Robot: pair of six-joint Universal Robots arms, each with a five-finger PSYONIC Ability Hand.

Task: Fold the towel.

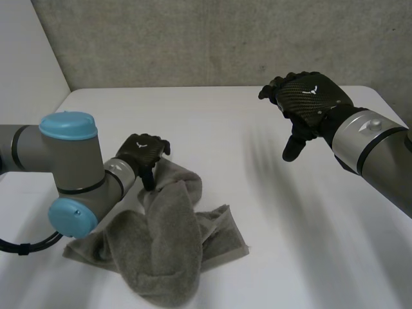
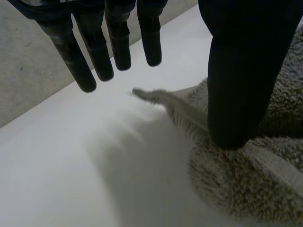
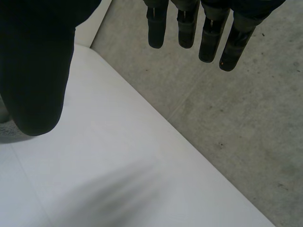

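Grey-brown terry towel (image 1: pixel 164 244) lies bunched, not yet folded, lower left of frame on white counter (image 1: pixel 270 219). Left hand (image 1: pixel 143 153) sits at its upper edge w/ thumb (image 2: pixel 234 94) pressing the cloth, prob. to pin it; fingers (image 2: pixel 118 42) straight, apart, off the cloth. Right hand (image 1: pixel 309 96) hangs raised upper right, well apart from towel, fingers (image 3: pixel 187 28) spread, holding nothing, likely free to reach in.

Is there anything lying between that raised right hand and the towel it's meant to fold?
Nothing visible. Only bare white table lies between the right hand and the crumpled towel. The left hand is at the towel's far edge, thumb resting on the cloth.
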